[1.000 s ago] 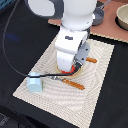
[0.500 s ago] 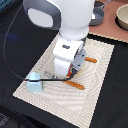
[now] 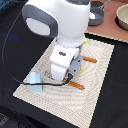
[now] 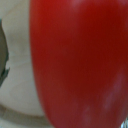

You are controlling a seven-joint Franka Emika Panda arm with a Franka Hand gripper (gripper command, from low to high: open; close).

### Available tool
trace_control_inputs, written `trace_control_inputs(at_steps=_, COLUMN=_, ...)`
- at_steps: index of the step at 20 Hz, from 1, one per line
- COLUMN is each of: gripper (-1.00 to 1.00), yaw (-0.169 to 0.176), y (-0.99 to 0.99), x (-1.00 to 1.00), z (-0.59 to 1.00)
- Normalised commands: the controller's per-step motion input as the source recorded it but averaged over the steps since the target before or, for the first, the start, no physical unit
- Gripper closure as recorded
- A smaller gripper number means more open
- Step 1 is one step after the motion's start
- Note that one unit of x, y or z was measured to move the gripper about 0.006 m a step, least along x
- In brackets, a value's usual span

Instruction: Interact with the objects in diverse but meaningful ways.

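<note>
- Compared with half a second back, the big white arm has swung a little toward the exterior view's left, and its wrist now covers more of the middle of the woven placemat.
- The pale blue cup sits where it sat before, near the mat's corner on the exterior view's left, with a dark cable crossing in front of it.
- The two wooden handles poke out from under the wrist as they did earlier, one on each side of it.
- The red tomato fills nearly the whole wrist view, pressed right up against the lens, with a pale rounded surface behind it.
- The gripper hangs low over the mat, under the wrist housing; I cannot tell whether its jaws are spread or pinching the tomato.
- A dark grey frying pan and a beige bowl rest well apart from the mat, on the brown surface behind it.
- I can read no writing or brand mark anywhere.
</note>
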Motion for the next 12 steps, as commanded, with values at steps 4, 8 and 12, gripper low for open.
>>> trace_control_inputs(at_steps=4, gripper=1.00, yaw=0.000, y=-0.20, x=0.00, z=-0.06)
trace_control_inputs(at_steps=8, gripper=1.00, yaw=-0.001, y=-0.06, x=0.18, z=0.13)
trace_control_inputs(at_steps=12, gripper=1.00, yaw=0.000, y=0.00, x=0.28, z=0.36)
